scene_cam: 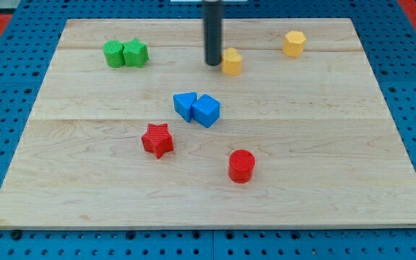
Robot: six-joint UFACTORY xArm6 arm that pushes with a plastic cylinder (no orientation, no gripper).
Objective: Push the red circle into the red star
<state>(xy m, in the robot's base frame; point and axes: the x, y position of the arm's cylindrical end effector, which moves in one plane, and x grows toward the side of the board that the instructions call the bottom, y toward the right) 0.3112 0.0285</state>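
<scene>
Blue perforated pegboard surrounds a pale wooden table built of joined planks, on which all the blocks lie. A straight dark rod serves as the tool; it has no jaws to part or close, and its lower end, my tip, rests on the table near the view's top, just beside a small yellow block of unclear shape on its right, possibly touching it. Farther right of the tool sits a yellow hexagonal block. Left of the tool, two green blocks stand pressed together. Below the tool, two blue blocks, one roughly cubic, also touch each other.

The task's red cylindrical circle block lies well below the tool and slightly to its right, towards the view's bottom. The red star-shaped block lies below and left of the tool, apart from the circle. Judged from this layout, the tool must travel past the blue pair to the circle's right side, so that a leftward, slightly upward push carries the circle into the star.

No brand, label or writing is legible anywhere.
</scene>
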